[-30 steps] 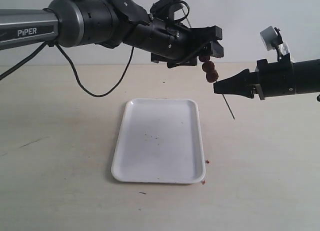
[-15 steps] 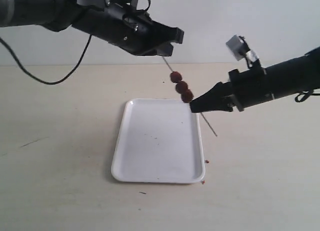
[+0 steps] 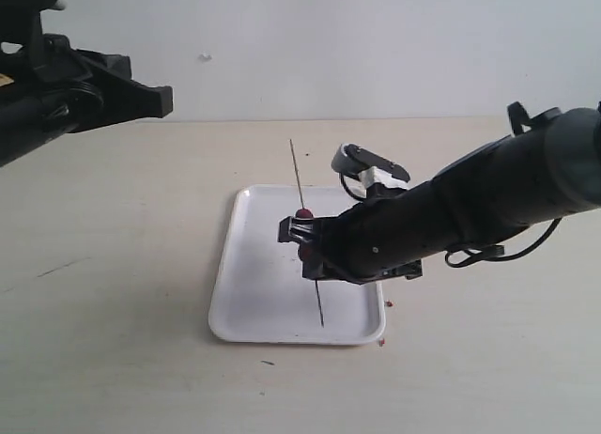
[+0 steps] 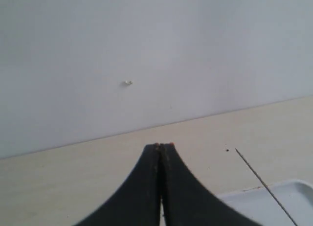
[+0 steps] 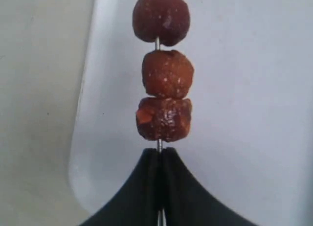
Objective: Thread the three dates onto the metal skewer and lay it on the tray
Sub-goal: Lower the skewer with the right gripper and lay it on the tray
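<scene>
Three dates [image 5: 167, 73] sit on the metal skewer [image 3: 297, 176], right fingers [image 5: 142, 187] clamped on it (left fingers [image 4: 142, 187] together)

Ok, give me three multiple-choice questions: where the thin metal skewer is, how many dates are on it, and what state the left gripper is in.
1. Where is the thin dark grey metal skewer?
A. Over the flat white rectangular tray.
B. On the table left of it.
C. At the table's far right.

2. How many red-brown wrinkled dates are on it?
A. One.
B. Two.
C. Three.

3. The left gripper is:
A. Open.
B. Shut, empty.
C. Shut on a date.

Answers: 1 A, the right gripper holds it there; 2 C, three show in the right wrist view; 3 B, its jaws meet with nothing between.
</scene>
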Motion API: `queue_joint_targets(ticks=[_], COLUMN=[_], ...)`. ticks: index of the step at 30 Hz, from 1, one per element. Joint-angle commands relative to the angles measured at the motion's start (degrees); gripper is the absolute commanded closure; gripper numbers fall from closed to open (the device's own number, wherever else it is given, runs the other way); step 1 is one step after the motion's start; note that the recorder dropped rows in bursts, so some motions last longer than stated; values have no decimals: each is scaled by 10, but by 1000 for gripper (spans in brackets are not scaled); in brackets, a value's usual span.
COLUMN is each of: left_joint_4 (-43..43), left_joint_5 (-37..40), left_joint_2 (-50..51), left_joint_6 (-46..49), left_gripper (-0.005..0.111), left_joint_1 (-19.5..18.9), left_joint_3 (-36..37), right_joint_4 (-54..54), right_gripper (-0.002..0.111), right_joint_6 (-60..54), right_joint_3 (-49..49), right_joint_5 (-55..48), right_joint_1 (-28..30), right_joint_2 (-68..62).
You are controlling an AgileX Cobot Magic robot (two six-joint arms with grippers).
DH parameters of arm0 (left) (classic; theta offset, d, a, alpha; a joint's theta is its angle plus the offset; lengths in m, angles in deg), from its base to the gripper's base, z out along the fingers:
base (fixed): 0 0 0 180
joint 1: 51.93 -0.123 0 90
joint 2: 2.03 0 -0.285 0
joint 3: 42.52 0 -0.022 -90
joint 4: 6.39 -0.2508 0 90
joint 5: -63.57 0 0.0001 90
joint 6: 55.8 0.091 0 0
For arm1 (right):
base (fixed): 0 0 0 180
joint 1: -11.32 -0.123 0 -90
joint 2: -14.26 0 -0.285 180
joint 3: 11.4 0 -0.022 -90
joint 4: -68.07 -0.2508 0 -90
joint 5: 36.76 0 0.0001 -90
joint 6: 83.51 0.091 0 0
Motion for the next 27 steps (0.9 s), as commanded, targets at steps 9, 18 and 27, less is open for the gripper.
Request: queue_joint_targets(ticks=[9,18,27], left_joint_4=[-5,-5,-5], left_joint_5=[-17,-5,26], left_joint_2=[-35,-35,-61], left_joint_6=[4,4,4], left_gripper=[107,107,107], left_joint_1=[-1,-1,-1], left_joint_3=[8,8,8], right_joint_4=[-17,1,201], right_gripper=[82,47,47], right_joint_6=[87,87,200], right_joint_3=[3,4,5], right_joint_5=[4,-15,32], right_joint_1=[-30,-30,-30], right_joint_2=[-43,-32,-20])
